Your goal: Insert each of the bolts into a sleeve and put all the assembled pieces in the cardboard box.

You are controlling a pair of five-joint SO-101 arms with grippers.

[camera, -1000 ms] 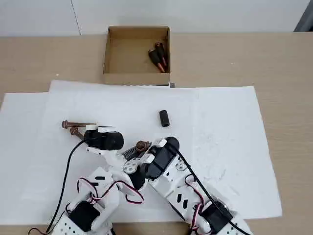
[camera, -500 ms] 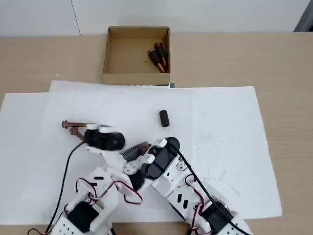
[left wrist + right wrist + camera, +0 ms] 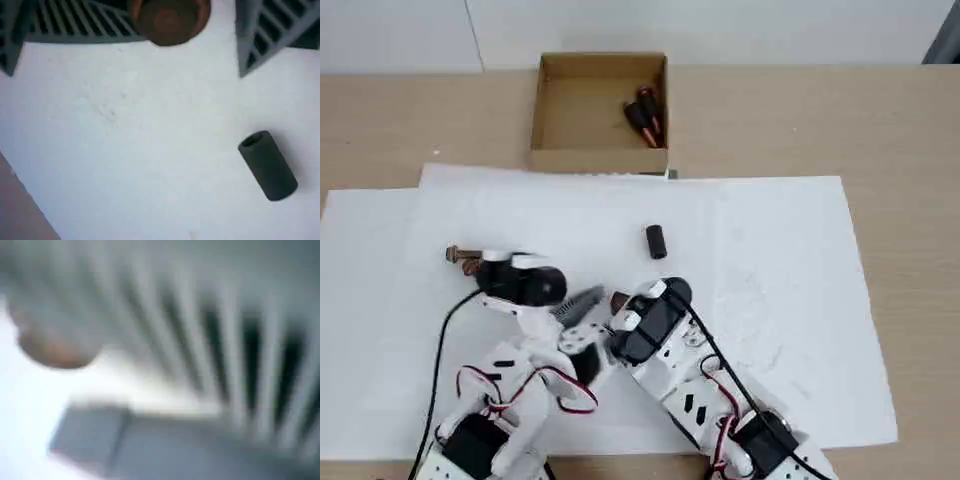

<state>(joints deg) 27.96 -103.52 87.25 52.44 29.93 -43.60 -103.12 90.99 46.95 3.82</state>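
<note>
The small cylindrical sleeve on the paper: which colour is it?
The small cylindrical sleeve is black; best in left wrist view.

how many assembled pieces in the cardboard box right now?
2. Both lie in the cardboard box, side by side: one piece against its right wall, the other piece just left of it. The near wall could hide another.

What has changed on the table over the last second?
The left arm swung a little to the left, away from the right arm. This bared more of its grey finger and covered more of the two loose bolts. The bolt between the arms edged slightly right. Nothing was visibly taken or let go. The right arm, the black sleeve on the paper and the box with its finished pieces stayed put.
</note>
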